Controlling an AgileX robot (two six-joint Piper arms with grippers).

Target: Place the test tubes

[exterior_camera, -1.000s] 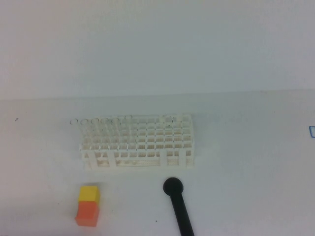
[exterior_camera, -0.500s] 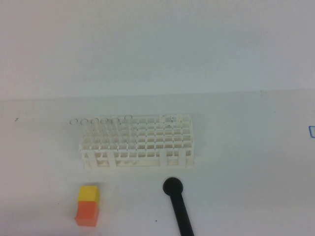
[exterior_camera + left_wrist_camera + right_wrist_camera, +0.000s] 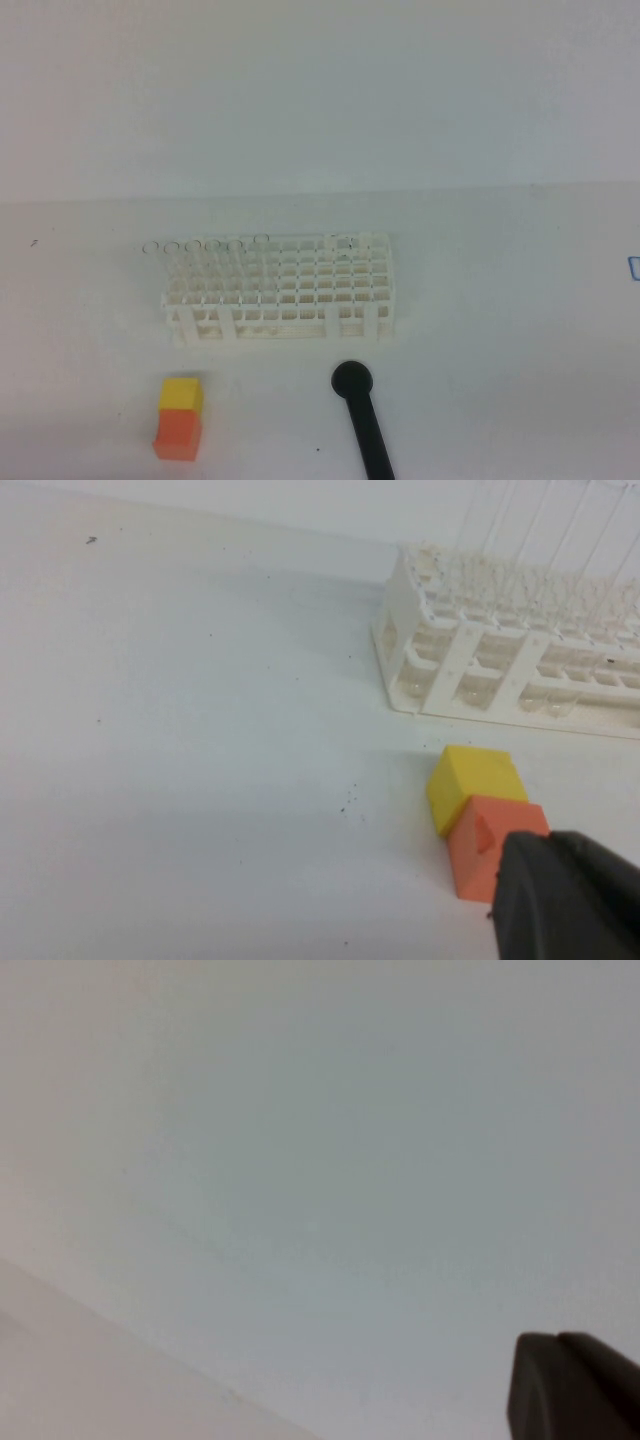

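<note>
A white test tube rack (image 3: 285, 290) stands in the middle of the table. Several clear test tubes (image 3: 200, 250) stand upright in its far-left holes; the rest of the holes look empty. In the left wrist view the rack (image 3: 470, 650) and the thin tubes (image 3: 560, 530) lie beyond my left gripper (image 3: 520, 855), which is shut, holds nothing and hovers low beside the orange block. My right gripper (image 3: 555, 1340) is shut and faces only a bare pale surface. Neither gripper shows in the high view.
A yellow-and-orange block (image 3: 181, 415) (image 3: 480, 810) lies in front of the rack's left end. A black rod with a round head (image 3: 352, 378) lies in front of the rack's middle and runs off the near edge. A blue mark (image 3: 634, 267) sits at the far right.
</note>
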